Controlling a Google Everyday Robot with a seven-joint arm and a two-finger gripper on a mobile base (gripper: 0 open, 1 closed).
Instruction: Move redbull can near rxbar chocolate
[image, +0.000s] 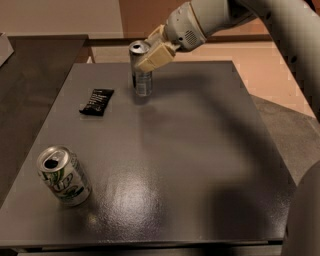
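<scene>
Slim silver redbull can (143, 82) in gripper (150, 56)

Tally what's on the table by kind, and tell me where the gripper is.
Cans: 2, the redbull can, clamped near its top by the gripper at the far side of the table, and the green-marked can at the near left.
Snack bars: 1, the rxbar chocolate, left of the redbull can.
Total: 3.

Dim light, table (215, 150) glare; gripper (146, 55) clasping redbull can (142, 82) casts soft shadow.
</scene>
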